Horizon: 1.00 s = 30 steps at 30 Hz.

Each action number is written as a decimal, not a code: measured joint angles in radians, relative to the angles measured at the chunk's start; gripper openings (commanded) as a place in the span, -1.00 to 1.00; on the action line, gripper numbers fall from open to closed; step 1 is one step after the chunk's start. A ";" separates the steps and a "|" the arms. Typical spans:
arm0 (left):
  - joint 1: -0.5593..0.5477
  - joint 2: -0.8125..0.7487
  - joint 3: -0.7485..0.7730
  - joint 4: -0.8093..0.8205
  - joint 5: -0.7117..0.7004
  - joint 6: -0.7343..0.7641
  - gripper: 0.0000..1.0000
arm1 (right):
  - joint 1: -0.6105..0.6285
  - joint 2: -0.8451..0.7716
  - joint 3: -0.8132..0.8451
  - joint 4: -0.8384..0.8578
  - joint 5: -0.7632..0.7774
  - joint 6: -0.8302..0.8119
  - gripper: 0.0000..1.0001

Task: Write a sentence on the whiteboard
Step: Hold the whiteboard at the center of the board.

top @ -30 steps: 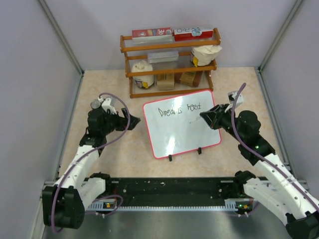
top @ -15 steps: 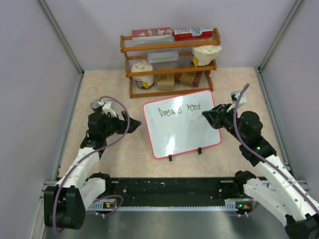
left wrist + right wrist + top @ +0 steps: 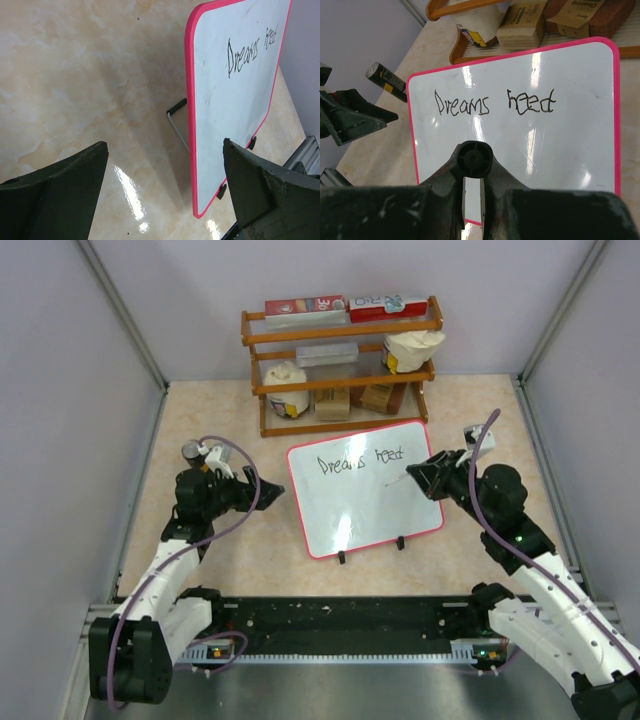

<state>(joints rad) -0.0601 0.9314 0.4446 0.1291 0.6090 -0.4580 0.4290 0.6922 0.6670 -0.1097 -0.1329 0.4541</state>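
With the whiteboard (image 3: 365,505) propped mid-way across the desk (image 3: 215,420) and its sentence (image 3: 360,460) reading only "Dreams need", we have eased our right gripper (image 3: 428,478), clamped on the marker (image 3: 475,159), slightly rightward while our left gripper (image 3: 266,490) waits wide open and empty, so more words remain.

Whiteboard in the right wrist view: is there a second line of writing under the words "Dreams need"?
No. The sentence on the whiteboard is a single line, "Dreams need", and the white surface below it is bare.
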 measured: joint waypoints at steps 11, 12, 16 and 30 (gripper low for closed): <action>0.001 0.016 -0.003 0.016 0.019 -0.001 0.98 | 0.000 -0.005 -0.006 -0.011 0.001 -0.001 -1.00; 0.001 0.023 -0.004 0.023 0.025 -0.001 0.98 | 0.000 -0.005 -0.006 -0.011 0.000 -0.001 -1.00; 0.001 0.068 -0.006 0.064 0.069 -0.005 0.97 | 0.000 -0.005 -0.006 -0.012 0.000 -0.002 -1.00; -0.016 0.430 0.102 0.333 0.348 -0.043 0.85 | 0.000 -0.022 -0.006 -0.035 0.003 -0.010 -1.00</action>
<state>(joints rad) -0.0757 1.3617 0.5468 0.4622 0.9573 -0.5011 0.4286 0.6701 0.6605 -0.1448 -0.1303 0.4446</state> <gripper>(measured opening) 0.945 0.080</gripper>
